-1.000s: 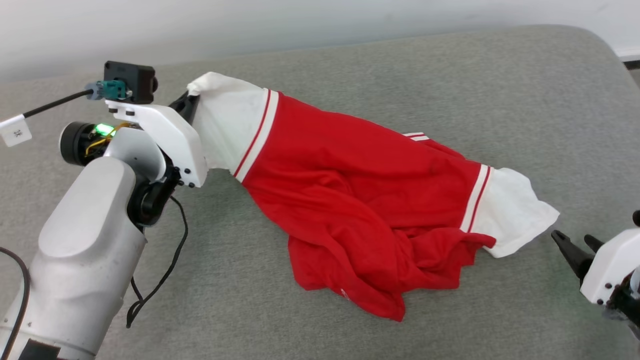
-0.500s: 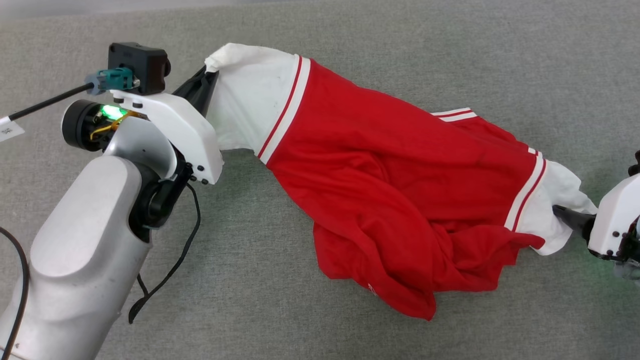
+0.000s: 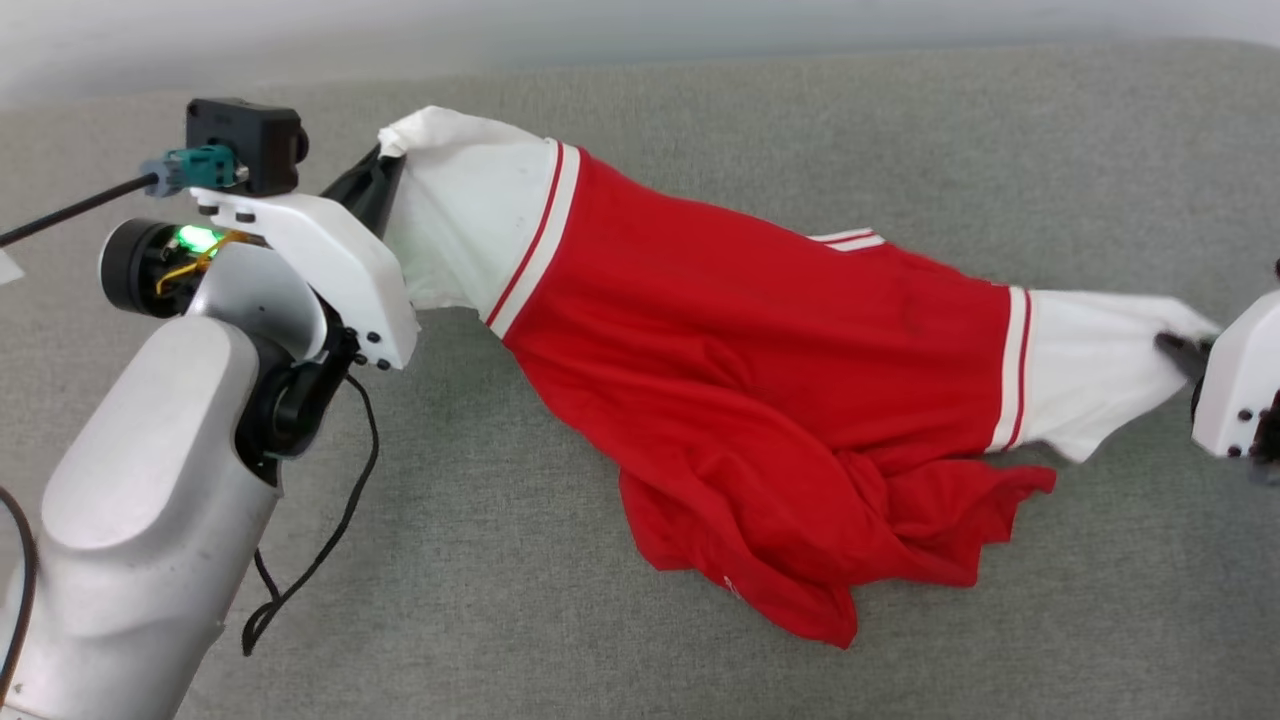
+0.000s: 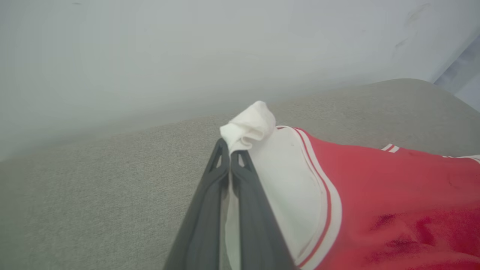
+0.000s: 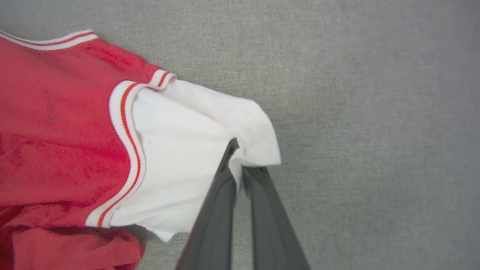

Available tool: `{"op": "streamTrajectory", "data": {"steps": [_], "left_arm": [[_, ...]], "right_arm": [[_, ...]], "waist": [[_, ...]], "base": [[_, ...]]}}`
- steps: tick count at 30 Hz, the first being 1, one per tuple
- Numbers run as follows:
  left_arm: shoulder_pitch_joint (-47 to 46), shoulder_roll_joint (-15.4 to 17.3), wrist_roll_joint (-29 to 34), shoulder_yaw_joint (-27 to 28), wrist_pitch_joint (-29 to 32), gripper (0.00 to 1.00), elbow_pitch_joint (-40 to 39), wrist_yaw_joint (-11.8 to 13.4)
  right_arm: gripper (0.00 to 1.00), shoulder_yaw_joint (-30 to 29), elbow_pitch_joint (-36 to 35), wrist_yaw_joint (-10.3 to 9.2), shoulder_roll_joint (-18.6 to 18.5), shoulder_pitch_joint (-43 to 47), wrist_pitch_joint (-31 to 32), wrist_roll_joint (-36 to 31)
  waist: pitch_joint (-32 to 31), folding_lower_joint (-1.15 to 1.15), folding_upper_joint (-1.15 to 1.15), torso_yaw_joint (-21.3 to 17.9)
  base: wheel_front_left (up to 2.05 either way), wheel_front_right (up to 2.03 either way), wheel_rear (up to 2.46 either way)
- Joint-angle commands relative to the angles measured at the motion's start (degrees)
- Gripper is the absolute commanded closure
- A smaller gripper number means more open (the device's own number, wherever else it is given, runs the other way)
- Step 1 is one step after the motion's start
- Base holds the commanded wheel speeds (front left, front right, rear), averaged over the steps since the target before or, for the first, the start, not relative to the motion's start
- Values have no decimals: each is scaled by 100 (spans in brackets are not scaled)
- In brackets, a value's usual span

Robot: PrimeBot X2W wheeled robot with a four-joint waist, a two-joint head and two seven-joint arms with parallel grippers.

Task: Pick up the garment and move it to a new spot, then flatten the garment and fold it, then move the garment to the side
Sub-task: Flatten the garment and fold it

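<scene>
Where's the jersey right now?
Head view: the jersey stretches across the middle of the grey surface, one white sleeve pinched by the left pincer, the other by the right pincer.

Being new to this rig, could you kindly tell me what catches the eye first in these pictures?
A red garment with white sleeves, stretched across the grey fabric surface, stands out first. The left gripper is shut on the sleeve at upper left, the right gripper on the sleeve at the right edge; the body between them bunches in folds nearer the robot.
</scene>
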Motion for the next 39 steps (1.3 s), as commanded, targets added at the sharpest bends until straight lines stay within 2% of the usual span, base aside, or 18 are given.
{"op": "streamTrajectory", "data": {"steps": [1,6,15,24,32,39], "left_arm": [[-60,23,-13,54,-91,100,72,33],[-244,1,-59,153,-181,100,369,41],[-1170,-133,-65,391,-596,100,1489,-67],[-2804,-90,300,455,-1096,100,2354,-88],[-4099,85,515,635,-1766,100,2496,-104],[-4745,167,632,635,-2025,100,2625,-179]], "right_arm": [[100,15,4,-4,-57,-118,-111,-120],[100,29,88,-4,-106,-542,-374,-422],[100,211,566,-5,118,-1793,-903,-869],[100,555,805,-4,252,-3705,-1914,-1139],[100,822,1035,-5,243,-5210,-2849,-1249],[100,1066,1336,-5,250,-5998,-3367,-1201]], "waist": [[-295,0,0,-49],[-598,0,0,-78],[-860,0,0,-149],[-110,0,0,-236],[656,0,0,-313],[1102,0,0,-343]], "base": [[0,0,0],[0,0,0],[0,0,0],[0,0,0],[0,0,0],[0,0,0]]}}
